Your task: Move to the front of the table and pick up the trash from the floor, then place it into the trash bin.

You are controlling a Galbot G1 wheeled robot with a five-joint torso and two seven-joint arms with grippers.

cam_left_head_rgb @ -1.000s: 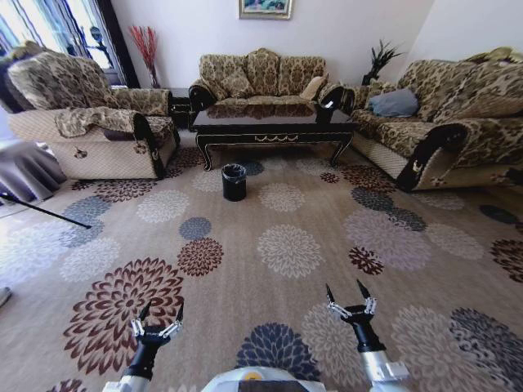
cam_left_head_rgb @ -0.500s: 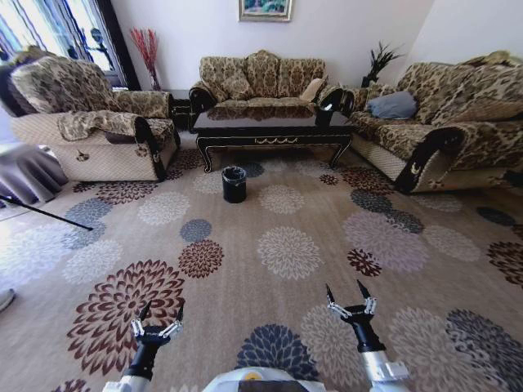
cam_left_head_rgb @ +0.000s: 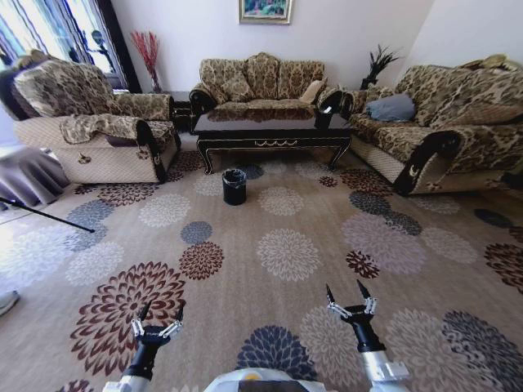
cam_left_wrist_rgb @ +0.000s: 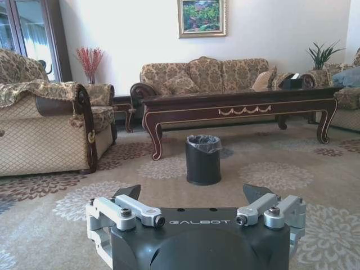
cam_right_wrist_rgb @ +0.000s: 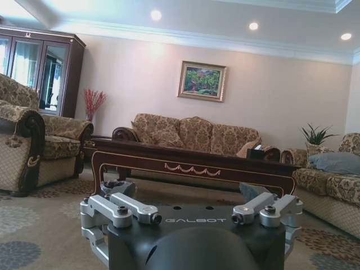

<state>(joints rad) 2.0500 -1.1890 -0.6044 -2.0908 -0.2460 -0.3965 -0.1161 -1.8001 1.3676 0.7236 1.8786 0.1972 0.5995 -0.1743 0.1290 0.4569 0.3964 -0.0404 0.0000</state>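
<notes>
Only the camera shifts slightly; both grippers, left [cam_left_head_rgb: 160, 311] and right [cam_left_head_rgb: 349, 291], hang near, jaws apart, trash bin [cam_left_head_rgb: 234, 184] far ahead.

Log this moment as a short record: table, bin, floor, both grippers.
table: long dark coffee table at the far side of the room, in front of the middle sofa
trash bin: black, bag-lined, upright on the floor just in front of the table, toward its left end
floor: flower-medallion carpet lying between the robot and the bin
left gripper: low and near the robot, jaws open, holding nothing
right gripper: low and near the robot, jaws open, holding nothing
</notes>
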